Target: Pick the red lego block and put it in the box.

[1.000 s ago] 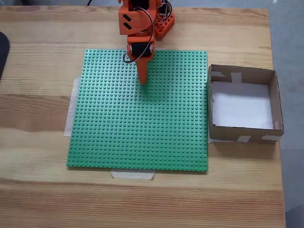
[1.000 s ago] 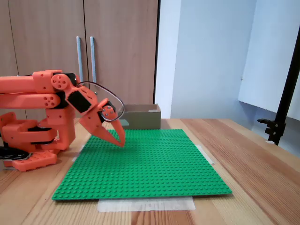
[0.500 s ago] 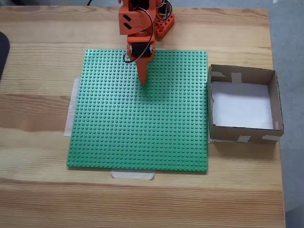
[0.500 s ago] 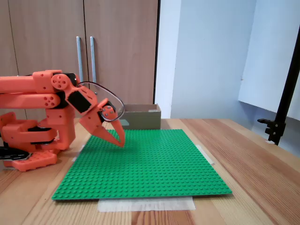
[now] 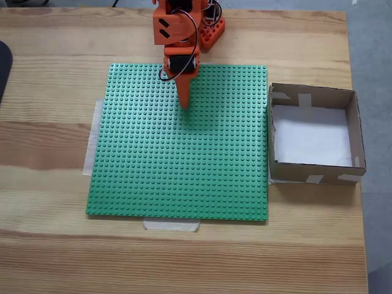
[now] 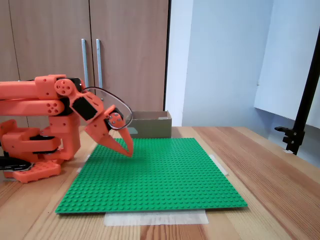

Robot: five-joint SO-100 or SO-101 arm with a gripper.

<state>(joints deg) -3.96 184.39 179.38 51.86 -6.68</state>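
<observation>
We're looking for the red lego block and honestly we're not finding it anywhere, not on the studs and not on the white floor of the box, so we can't tell where it is. In a fixed view the box (image 5: 313, 136) is sitting on the wooden table (image 5: 55, 257) just to the right of the green baseplate (image 5: 177, 159), its near wall right alongside the plate's edge, with pale tape patches on the cardboard. In the other fixed view the box (image 6: 150, 125) is peeking out behind the far edge of the baseplate (image 6: 155, 175), and we're only seeing its outer walls from there, so its inside is hidden at that angle.

The orange gripper (image 5: 184, 104) is pointing down over the far part of the plate in a fixed view, tip close to the studs. From the side the gripper (image 6: 127, 150) is tilting down with its two fingers drawn together to a single point, nothing between them that we're able to make out.

The arm's base (image 6: 30, 150) is getting cut off at the left edge of the side view, and the top edge is clipping the arm in the view from above. Strips of pale tape (image 5: 171, 225) are poking out from under the plate's edges. A dark rounded thing (image 5: 3, 67) is cut off at the left edge, too little of it showing to name it.
</observation>
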